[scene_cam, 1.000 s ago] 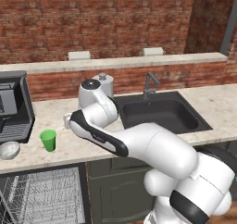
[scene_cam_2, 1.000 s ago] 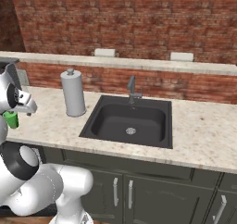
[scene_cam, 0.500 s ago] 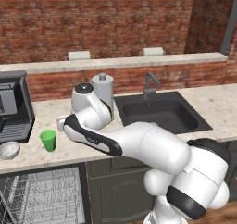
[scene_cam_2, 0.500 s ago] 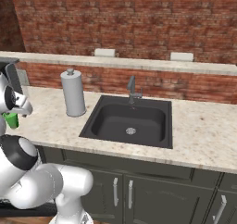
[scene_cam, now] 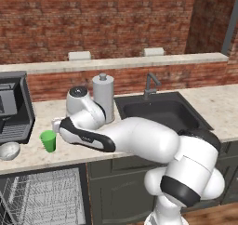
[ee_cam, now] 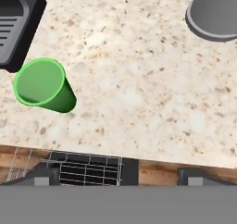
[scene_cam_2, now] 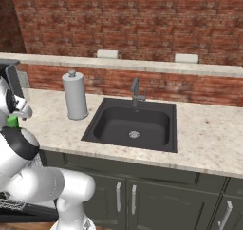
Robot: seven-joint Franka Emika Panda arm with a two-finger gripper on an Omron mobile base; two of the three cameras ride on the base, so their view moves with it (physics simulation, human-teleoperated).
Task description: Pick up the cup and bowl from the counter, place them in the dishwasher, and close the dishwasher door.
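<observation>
The green cup (scene_cam: 48,140) stands upright on the beige counter (scene_cam: 51,111), just right of the pale bowl (scene_cam: 8,150). My gripper (scene_cam: 56,125) hovers above and slightly right of the cup, pointing down. In the hand view the cup (ee_cam: 44,85) is at the left, off to the side of my gripper (ee_cam: 118,177), whose fingertips (ee_cam: 41,177) are wide open with nothing between them. A green sliver of the cup (scene_cam_2: 13,121) peeks past the arm. The dishwasher (scene_cam: 42,196) below is open, its white wire rack showing. I cannot make out the door itself.
A black coffee machine (scene_cam: 14,108) stands behind the bowl and cup. The tall grey canister (scene_cam: 103,97) is right of my hand, and the black sink (scene_cam: 158,112) with its faucet lies further right. A brick-fronted ledge (scene_cam: 116,63) runs behind.
The arm has swung left and lower, bringing the hand from beside the canister to just above the cup. The jaws stayed open; cup and bowl have not moved.
</observation>
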